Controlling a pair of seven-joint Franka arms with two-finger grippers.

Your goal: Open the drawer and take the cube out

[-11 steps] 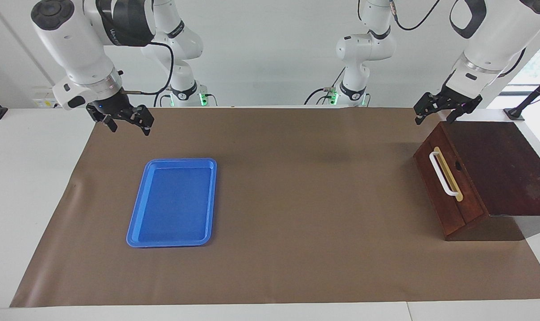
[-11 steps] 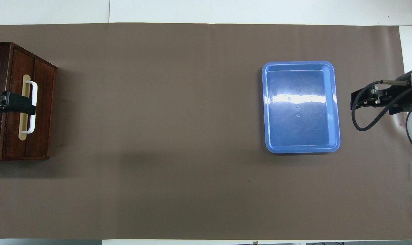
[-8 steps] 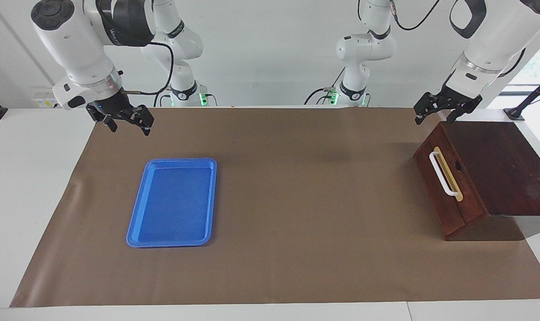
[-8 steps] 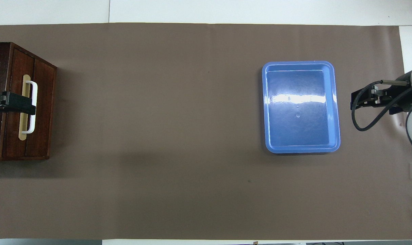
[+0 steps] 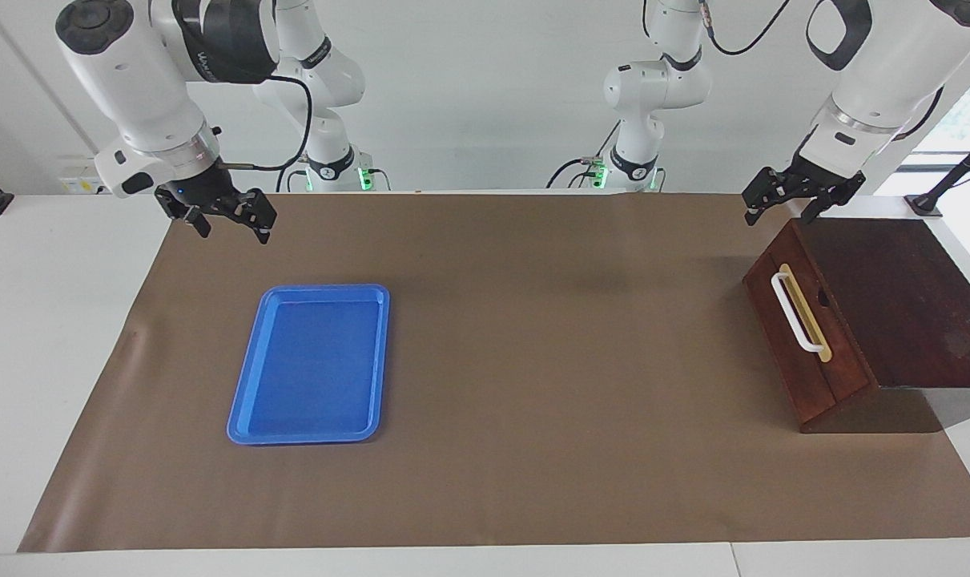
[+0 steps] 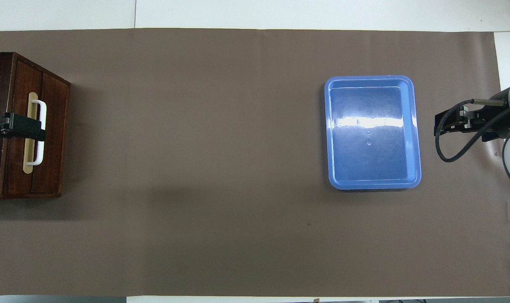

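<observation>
The drawer [image 5: 809, 344] is shut in a dark reddish-brown wooden box at the left arm's end of the table, its white bar handle [image 5: 795, 312] facing the table's middle. From overhead the drawer front [image 6: 52, 139] and handle [image 6: 41, 143] show too. My left gripper [image 5: 779, 213] hangs open in the air above the box's front edge, touching nothing. In the overhead view the left gripper [image 6: 15, 127] covers the middle of the handle. My right gripper [image 5: 232, 230] waits open over the mat beside the blue tray, also seen overhead as the right gripper [image 6: 441, 124]. The cube is hidden.
A flat blue tray [image 5: 248, 401] with nothing in it lies on the brown mat [image 5: 533, 401] toward the right arm's end; overhead it is the blue tray [image 6: 415, 139]. White table shows around the mat's edges.
The left gripper has stayed above the box. The right arm, the drawer and the tray have not moved.
</observation>
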